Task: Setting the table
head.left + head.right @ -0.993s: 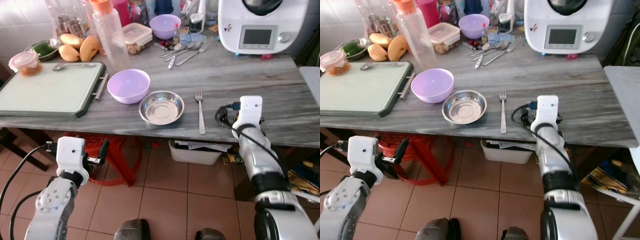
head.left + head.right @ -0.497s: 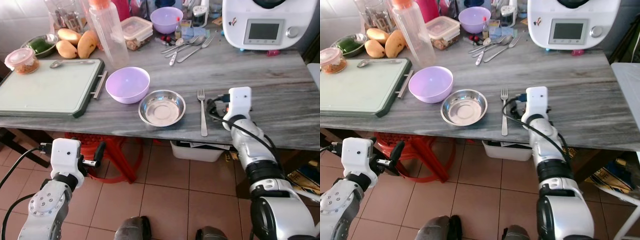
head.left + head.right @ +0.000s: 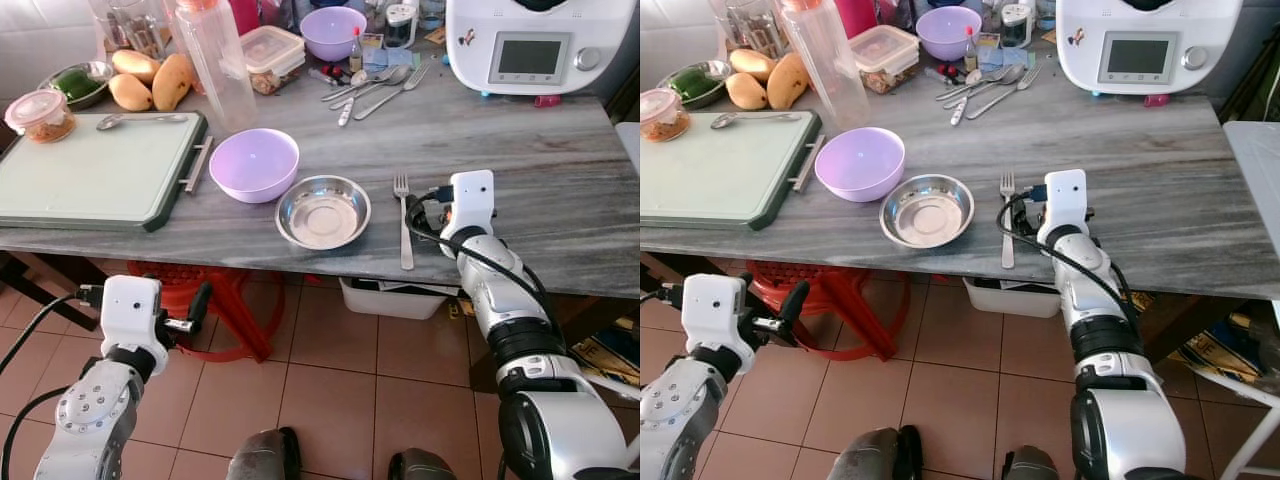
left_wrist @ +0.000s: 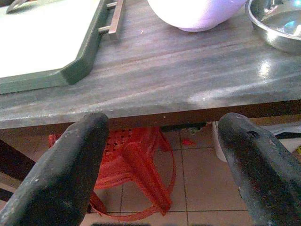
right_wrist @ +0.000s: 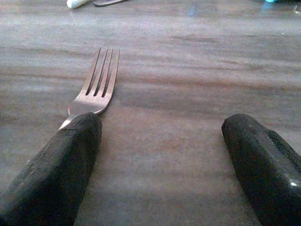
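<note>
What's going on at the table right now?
The right gripper is low over the grey table, fingers open, one finger next to the fork that lies right of the steel bowl and purple bowl. Nothing is held. The left gripper hangs open in front of the table edge.

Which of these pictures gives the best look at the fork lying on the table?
The left eye view: the whole fork lies in sight beside the steel bowl, with the right gripper next to it. The right eye view shows much the same. The right wrist view shows its prongs close up, the handle hidden behind a finger.
</note>
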`<state>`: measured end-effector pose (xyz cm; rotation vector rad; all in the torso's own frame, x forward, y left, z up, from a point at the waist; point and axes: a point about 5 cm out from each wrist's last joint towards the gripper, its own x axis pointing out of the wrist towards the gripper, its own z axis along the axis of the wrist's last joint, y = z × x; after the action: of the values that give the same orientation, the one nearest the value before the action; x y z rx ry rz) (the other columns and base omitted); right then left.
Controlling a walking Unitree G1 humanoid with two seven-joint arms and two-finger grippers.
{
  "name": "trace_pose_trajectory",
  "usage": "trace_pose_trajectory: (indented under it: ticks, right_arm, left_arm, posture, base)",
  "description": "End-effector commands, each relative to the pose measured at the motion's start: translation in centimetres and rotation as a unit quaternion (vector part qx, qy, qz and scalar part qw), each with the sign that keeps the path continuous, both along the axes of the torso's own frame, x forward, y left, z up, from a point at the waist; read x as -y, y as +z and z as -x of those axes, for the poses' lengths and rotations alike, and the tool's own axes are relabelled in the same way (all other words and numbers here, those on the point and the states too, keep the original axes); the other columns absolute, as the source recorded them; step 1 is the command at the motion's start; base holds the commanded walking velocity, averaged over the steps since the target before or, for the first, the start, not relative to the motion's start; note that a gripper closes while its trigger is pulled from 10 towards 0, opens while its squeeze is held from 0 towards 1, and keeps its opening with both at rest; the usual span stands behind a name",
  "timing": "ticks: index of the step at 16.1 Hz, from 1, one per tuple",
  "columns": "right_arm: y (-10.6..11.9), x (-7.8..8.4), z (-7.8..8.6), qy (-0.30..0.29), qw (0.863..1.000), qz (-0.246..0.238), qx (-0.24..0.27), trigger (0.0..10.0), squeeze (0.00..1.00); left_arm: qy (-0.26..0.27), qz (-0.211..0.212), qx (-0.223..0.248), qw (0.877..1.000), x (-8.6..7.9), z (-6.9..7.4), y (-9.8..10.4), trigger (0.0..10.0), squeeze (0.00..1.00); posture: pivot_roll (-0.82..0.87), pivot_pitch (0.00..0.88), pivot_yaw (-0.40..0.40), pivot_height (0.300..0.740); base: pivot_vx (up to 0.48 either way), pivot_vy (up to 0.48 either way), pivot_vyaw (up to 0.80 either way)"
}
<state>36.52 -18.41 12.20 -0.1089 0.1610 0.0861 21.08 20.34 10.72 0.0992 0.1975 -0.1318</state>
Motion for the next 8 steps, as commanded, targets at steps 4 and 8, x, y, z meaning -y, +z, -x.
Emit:
trace_pose_trajectory:
  ticks: [4, 8]
  right_arm:
    - [-0.55, 0.28, 0.45, -0.009, 0.998, 0.057, -0.004, 10.0, 0.0]
    - [-0.33, 0.3, 0.73, -0.015, 0.997, 0.067, 0.018, 10.0, 0.0]
  left_arm:
    - [0.006, -0.003, -0.002, 1.0, -0.16, 0.05, 0.03, 10.0, 0.0]
    - [0.006, 0.001, -0.002, 1.0, 0.09, -0.02, -0.04, 10.0, 0.0]
  posture:
    - [0.12, 0.141, 0.122, 0.74]
    - [0.12, 0.144, 0.121, 0.74]
  base:
    - [0.0, 0.0, 0.0]
    - [0.0, 0.0, 0.0]
